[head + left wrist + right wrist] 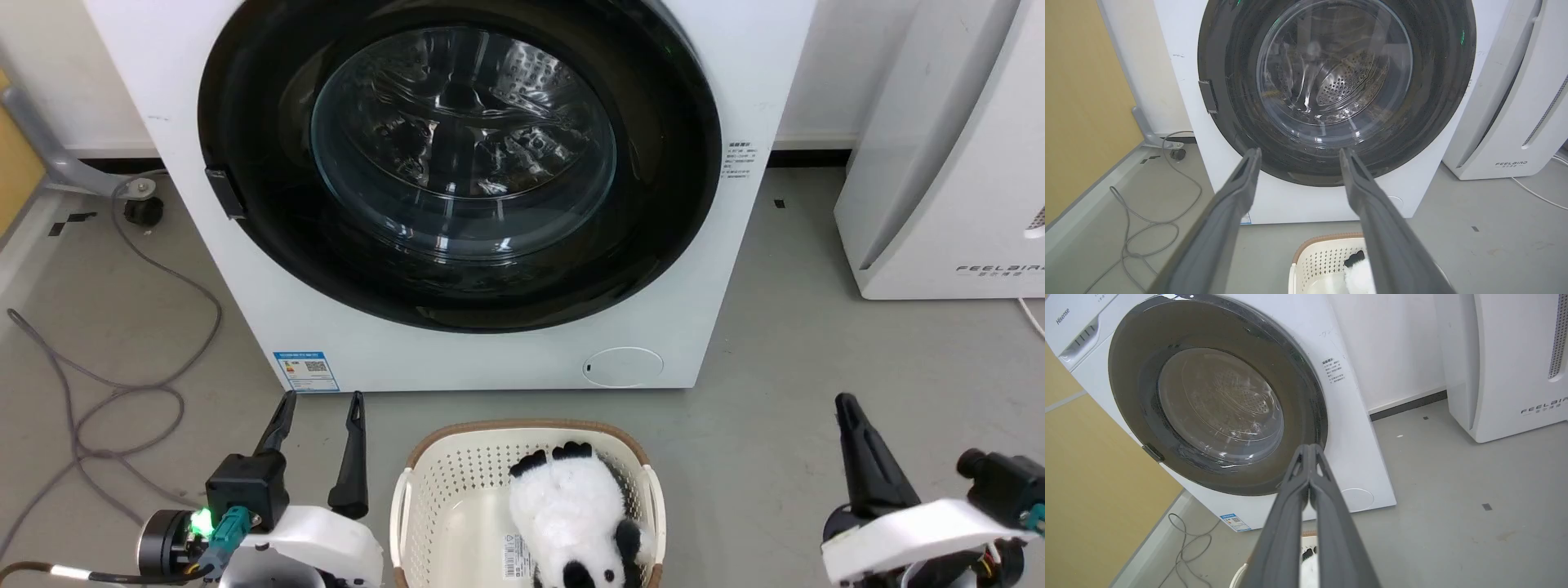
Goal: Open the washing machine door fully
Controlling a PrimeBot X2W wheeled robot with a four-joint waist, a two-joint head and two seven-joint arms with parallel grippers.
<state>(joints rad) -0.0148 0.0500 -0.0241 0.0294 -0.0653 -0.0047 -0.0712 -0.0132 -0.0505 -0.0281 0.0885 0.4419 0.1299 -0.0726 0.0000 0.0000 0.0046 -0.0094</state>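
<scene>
I see the door [461,155] glossy black around clear glass, the basket [522,430] matt perforated plastic, the panda [571,506] fluffy plush.

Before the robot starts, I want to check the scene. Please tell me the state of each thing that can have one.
washing machine door: closed.
left gripper: open, holding nothing.
right gripper: shut, holding nothing.
laundry basket: upright on the floor, holding a panda toy.
</scene>
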